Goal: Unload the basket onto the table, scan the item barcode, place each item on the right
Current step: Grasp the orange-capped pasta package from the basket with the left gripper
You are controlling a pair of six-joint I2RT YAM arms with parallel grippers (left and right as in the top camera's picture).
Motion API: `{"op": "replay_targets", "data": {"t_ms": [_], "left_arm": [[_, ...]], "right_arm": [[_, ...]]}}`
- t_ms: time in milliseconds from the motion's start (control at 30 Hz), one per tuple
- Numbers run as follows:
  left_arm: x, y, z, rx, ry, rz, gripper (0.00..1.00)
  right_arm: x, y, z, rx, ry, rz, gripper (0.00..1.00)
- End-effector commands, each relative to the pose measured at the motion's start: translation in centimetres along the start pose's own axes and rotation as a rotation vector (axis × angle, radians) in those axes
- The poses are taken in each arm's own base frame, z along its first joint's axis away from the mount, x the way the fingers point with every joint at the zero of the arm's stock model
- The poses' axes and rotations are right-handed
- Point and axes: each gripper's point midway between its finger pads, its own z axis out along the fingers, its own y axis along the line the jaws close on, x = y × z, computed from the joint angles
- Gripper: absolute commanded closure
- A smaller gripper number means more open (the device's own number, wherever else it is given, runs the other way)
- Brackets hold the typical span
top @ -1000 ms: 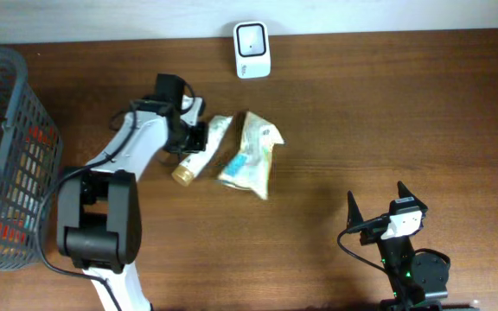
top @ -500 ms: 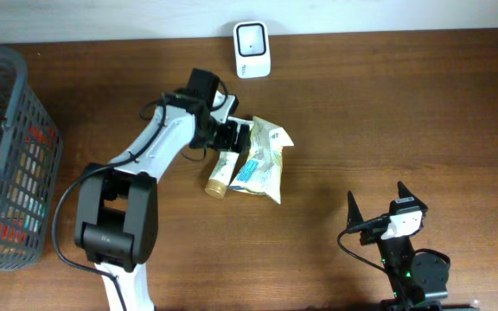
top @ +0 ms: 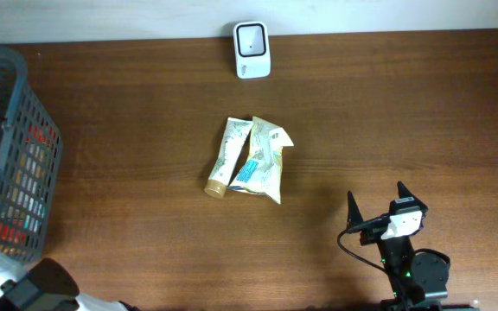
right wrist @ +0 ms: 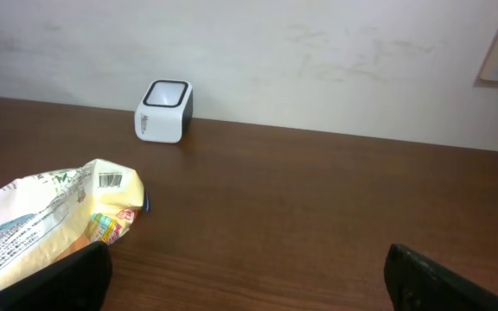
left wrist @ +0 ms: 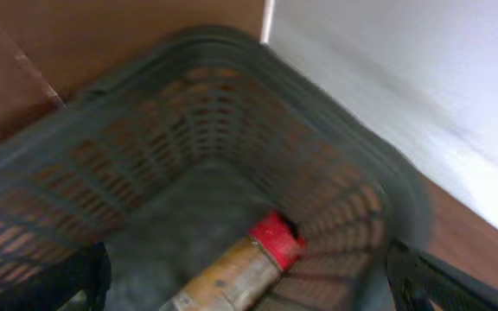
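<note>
A cream tube with a gold cap [top: 228, 155] lies flat at the table's middle, touching a yellow-green snack bag [top: 262, 160]. The white barcode scanner [top: 252, 50] stands at the far edge. In the right wrist view the bag [right wrist: 50, 216] shows a printed barcode [right wrist: 111, 180] facing up, with the scanner [right wrist: 164, 111] behind it. My right gripper [right wrist: 249, 276] rests open near the front right [top: 377, 207], apart from both items. My left gripper [left wrist: 249, 285] is open and empty above the basket [left wrist: 344, 138], its view blurred. Overhead shows only that arm's base [top: 37, 289].
The dark mesh basket [top: 7, 155] stands at the left edge and holds a tan bottle with a red cap [left wrist: 232, 272]. A pale wall runs behind the table's far edge.
The left arm carried the tube right until it lay against the bag, opened and let it go, then swung away to the lower left, over the basket. The right arm has stayed still.
</note>
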Motion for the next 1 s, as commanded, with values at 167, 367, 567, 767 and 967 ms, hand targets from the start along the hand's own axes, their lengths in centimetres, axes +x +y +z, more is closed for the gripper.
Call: {"op": "replay_targets", "data": {"t_ms": [167, 367, 567, 767, 967], "left_arm": [[13.9, 7.2, 14.5, -0.071, 0.352, 0.209, 0.01], [21.7, 3.0, 21.0, 0.351, 0.482, 0.464, 0.00], [25.8, 0.8, 22.1, 0.550, 0.544, 0.462, 0.01], [27.7, 1.9, 23.0, 0.509, 0.598, 0.464, 0.92], [16.3, 1.1, 19.1, 0.389, 0.459, 0.315, 1.00]], "right_arm": [[0.3, 0.0, 0.0, -0.002, 0.004, 0.008, 0.01], [0.3, 0.0, 0.0, -0.002, 0.004, 0.009, 0.01], [0.3, 0.0, 0.0, -0.002, 0.004, 0.009, 0.01], [0.3, 0.0, 0.0, -0.002, 0.004, 0.009, 0.01], [0.3, 0.0, 0.0, -0.002, 0.004, 0.009, 0.01]]}}
